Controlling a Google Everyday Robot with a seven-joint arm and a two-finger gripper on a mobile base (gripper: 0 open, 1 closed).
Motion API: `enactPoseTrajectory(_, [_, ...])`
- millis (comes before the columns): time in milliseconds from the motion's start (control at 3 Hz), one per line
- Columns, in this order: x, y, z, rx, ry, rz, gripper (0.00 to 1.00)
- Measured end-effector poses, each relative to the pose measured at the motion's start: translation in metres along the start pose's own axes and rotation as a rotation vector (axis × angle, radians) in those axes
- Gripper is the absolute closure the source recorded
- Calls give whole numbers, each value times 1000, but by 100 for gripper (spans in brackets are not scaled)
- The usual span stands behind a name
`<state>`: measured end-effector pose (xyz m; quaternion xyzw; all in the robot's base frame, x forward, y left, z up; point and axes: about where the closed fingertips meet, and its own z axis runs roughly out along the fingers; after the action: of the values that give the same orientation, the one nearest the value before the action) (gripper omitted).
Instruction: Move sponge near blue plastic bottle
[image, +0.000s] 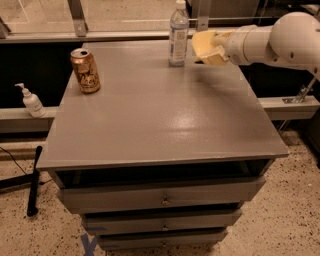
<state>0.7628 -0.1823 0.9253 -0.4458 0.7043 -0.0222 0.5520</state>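
Yellow sponge (201, 41) clamped in gripper (211, 48), at 3 o'clock of blue plastic bottle (178, 34). Swinging toward 9 o'clock could topple it.

The white arm (260, 42) is reaching in from beyond the right edge of the desk (160, 120), with its forearm lying roughly level and pointing left. Its bulky rounded joint (297, 32) is hanging outside the desk's far right corner. The gripper (210, 49) is hovering above the surface near the far edge, just inside that corner. Its fingers are clamping the sponge (201, 39) and holding it clear of the top.
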Motion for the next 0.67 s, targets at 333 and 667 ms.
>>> enactPoseTrajectory(333, [14,-13,10,27,0,35,100])
enactPoseTrajectory(667, [19,-11,30,4,-7,70,82])
